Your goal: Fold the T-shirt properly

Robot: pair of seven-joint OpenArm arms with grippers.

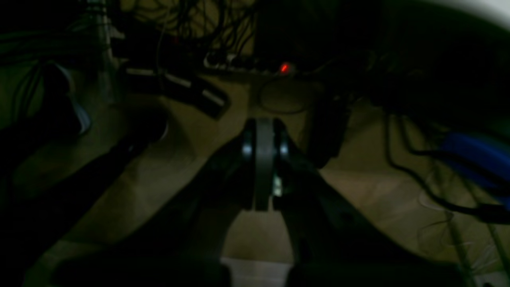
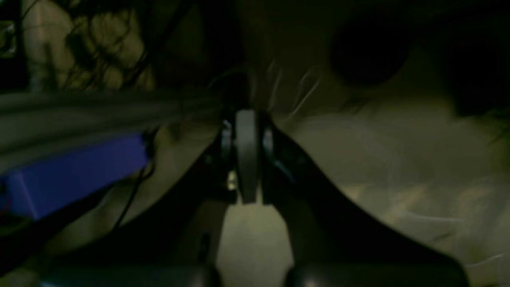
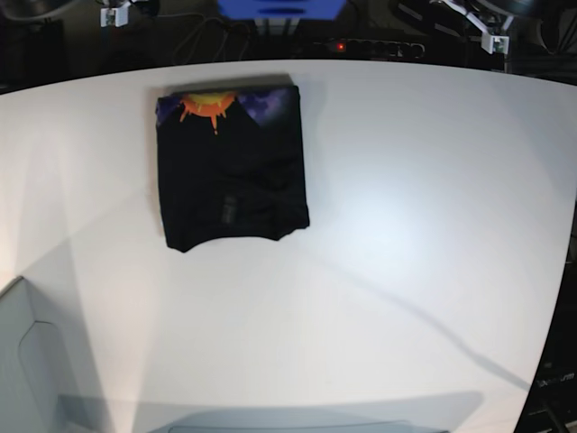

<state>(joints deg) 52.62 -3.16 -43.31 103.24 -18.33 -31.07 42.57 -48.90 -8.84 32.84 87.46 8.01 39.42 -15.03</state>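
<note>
The T-shirt [image 3: 232, 171] lies folded into a black rectangle on the far left part of the white table [image 3: 406, 225]. An orange sun and purple print show along its far edge. No gripper is near it. In the left wrist view my left gripper [image 1: 265, 133] is shut, pads pressed together with nothing between them, hanging over a dim floor beyond the table. In the right wrist view my right gripper [image 2: 247, 119] is likewise shut and empty. In the base view both arms sit back past the table's far edge, at the top corners.
A power strip with a red light [image 3: 340, 45] and loose cables lie behind the table's far edge. A blue box [image 2: 75, 175] stands there too. A grey panel [image 3: 18, 361] sits at the near left corner.
</note>
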